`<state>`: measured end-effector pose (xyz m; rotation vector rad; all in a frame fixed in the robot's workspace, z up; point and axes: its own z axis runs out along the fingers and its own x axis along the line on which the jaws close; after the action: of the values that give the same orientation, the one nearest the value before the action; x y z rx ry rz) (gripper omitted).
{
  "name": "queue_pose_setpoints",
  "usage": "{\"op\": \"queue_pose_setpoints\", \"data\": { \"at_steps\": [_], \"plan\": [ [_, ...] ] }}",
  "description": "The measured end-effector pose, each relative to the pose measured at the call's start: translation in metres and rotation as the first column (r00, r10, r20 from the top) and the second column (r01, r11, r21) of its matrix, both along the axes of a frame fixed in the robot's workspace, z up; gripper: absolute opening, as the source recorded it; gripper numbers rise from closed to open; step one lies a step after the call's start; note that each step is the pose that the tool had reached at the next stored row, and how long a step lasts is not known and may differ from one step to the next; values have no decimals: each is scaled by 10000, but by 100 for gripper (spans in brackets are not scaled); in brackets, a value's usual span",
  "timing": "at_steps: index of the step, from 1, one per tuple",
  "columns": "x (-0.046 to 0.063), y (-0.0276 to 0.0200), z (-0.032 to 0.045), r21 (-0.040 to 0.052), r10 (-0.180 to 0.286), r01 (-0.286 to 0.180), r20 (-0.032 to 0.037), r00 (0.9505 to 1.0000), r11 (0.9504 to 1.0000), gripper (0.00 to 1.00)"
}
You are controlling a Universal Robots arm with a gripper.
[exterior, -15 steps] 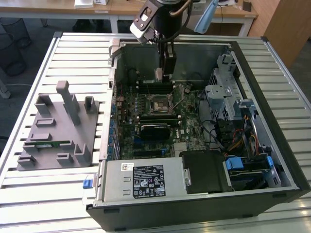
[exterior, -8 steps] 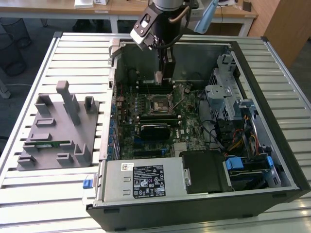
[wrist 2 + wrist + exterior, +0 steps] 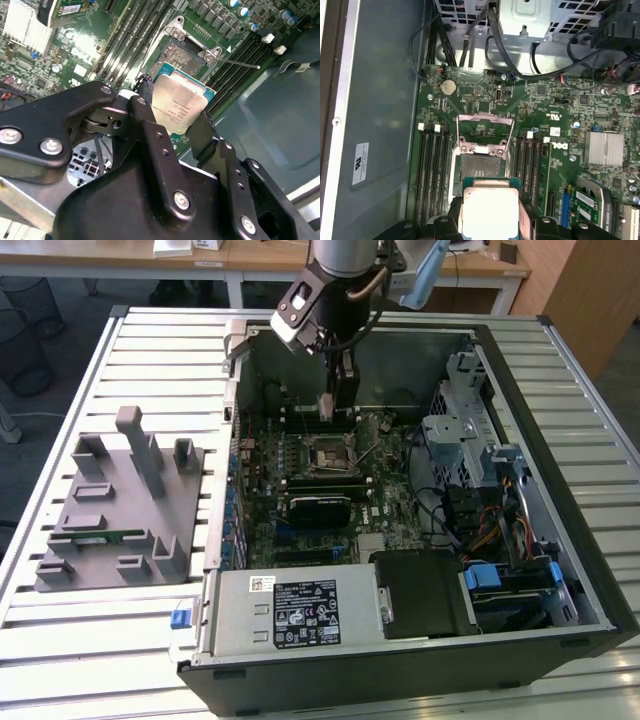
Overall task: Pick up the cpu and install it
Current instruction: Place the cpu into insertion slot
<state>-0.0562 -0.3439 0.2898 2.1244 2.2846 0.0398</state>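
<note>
Grey moulded plastic fixture [image 3: 115, 505] on slatted metal table [image 3: 60, 640], exterior view's left. Open black computer case [image 3: 400, 670] to its right. Inside, black two-fingered tool [image 3: 172, 112] clamps silvery square cpu [image 3: 179, 105] by two edges, raised above open metal-framed motherboard socket [image 3: 175, 54].

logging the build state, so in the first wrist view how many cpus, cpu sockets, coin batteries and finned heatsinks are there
cpu: 1, gripped between the fingers
cpu socket: 1, open and unfilled
coin battery: 1
finned heatsink: 1
total: 4
</note>
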Motion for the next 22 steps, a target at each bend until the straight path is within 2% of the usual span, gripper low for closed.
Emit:
{"op": "queue_pose_setpoints", "data": {
  "at_steps": [5,10,22],
  "plan": [
    [22,31,-91,-1,-1,1,-42,10000,10000,53],
    [28,48,-182,0,0,0,-51,10000,10000,53],
    [31,49,-352,1,-24,24,-50,10000,10000,53]
  ]
}}
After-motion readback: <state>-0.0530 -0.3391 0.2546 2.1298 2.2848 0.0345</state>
